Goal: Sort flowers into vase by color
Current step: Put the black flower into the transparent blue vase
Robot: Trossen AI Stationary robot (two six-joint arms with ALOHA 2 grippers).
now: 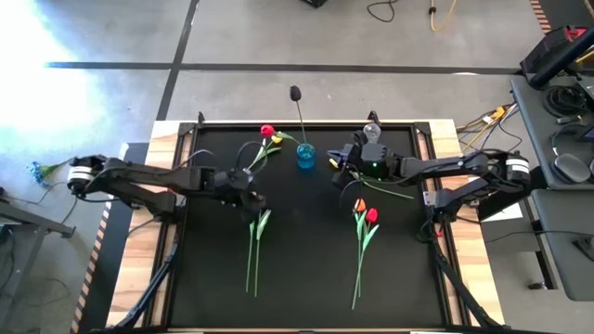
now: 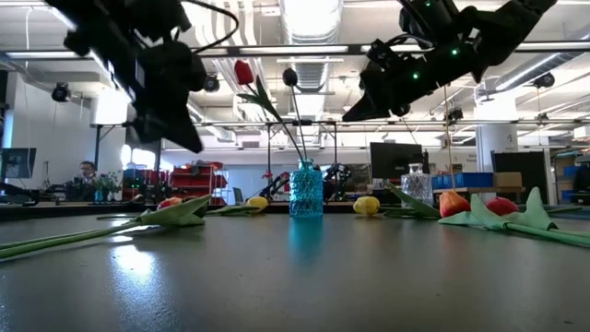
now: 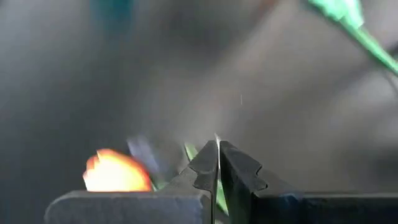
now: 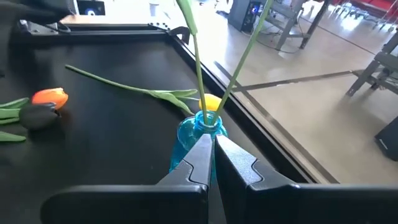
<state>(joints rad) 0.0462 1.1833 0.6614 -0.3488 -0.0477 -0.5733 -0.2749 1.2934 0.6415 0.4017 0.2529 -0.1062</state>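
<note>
Blue vase (image 1: 305,155): desk (image 1: 306,278) rear, holding red and dark flowers (image 1: 268,132). Remaining flowers lie flat, awaiting sorting. Left claw (image 1: 252,199), right claw (image 1: 342,160): both together, empty, hovering.

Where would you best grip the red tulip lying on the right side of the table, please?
Probably on the bare stem just below the head of the red tulip, coming straight down from above. It lies flat, and the stem is thin enough for the closed right gripper to open across.
</note>
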